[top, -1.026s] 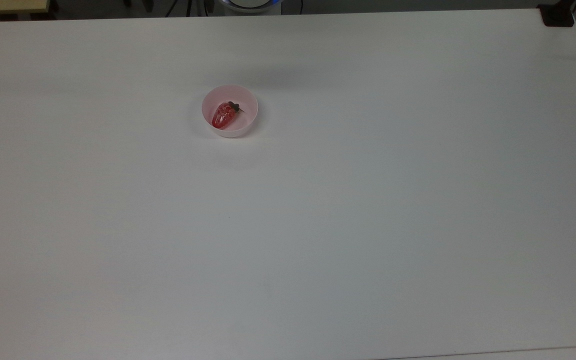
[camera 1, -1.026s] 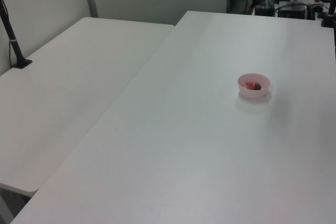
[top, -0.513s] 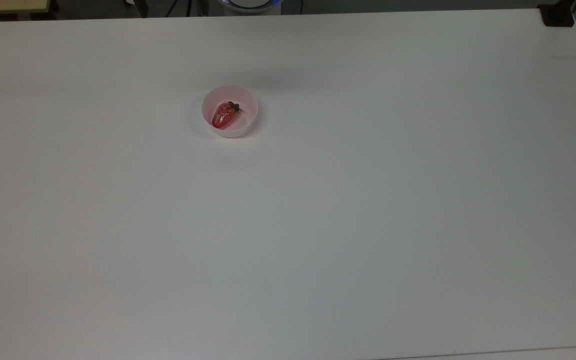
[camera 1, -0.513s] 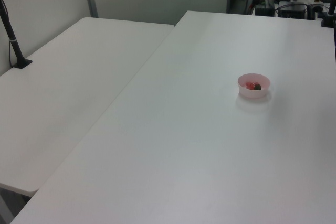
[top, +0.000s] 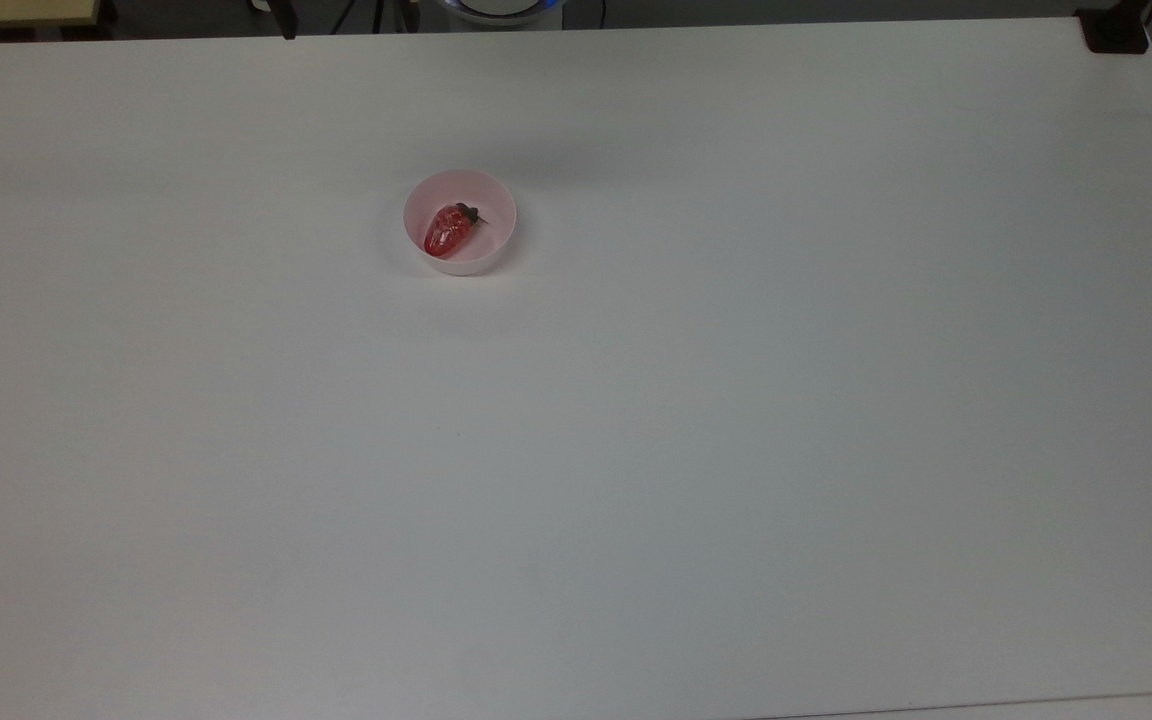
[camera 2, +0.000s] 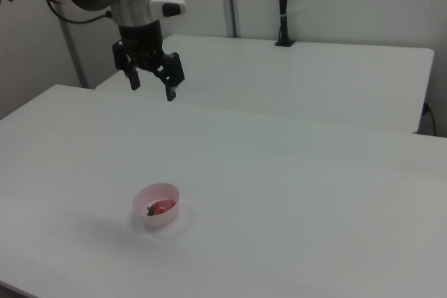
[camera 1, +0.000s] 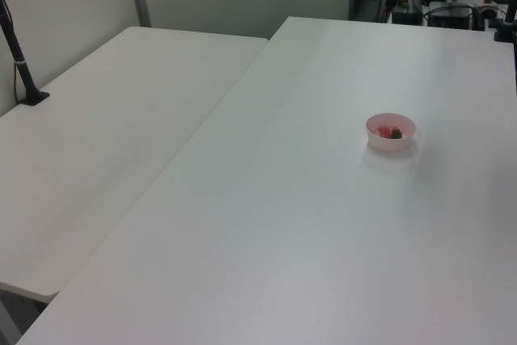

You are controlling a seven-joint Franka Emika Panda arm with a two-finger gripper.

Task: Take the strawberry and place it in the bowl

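Strawberry (top: 448,230): red, glossy, lying on its side inside the bowl (top: 496,248), green cap toward the top view's right; in the left view (camera 1: 386,131) and the right view (camera 2: 163,206) it shows partly above the rim. Bowl: pale pink, round, upright on the white table (top: 696,420), in the top view's upper left of centre (well apart from every table edge); also seen in the left view (camera 1: 376,140) and the right view (camera 2: 148,218). Gripper (camera 2: 151,85): raised high above the table in the right view, up and to the right view's left of the bowl, pointing down, its two dark fingers (camera 2: 170,86) spread apart with nothing between them. Second white table (camera 1: 97,151): beside the first, with a black post (camera 1: 18,58) clamped at its edge.
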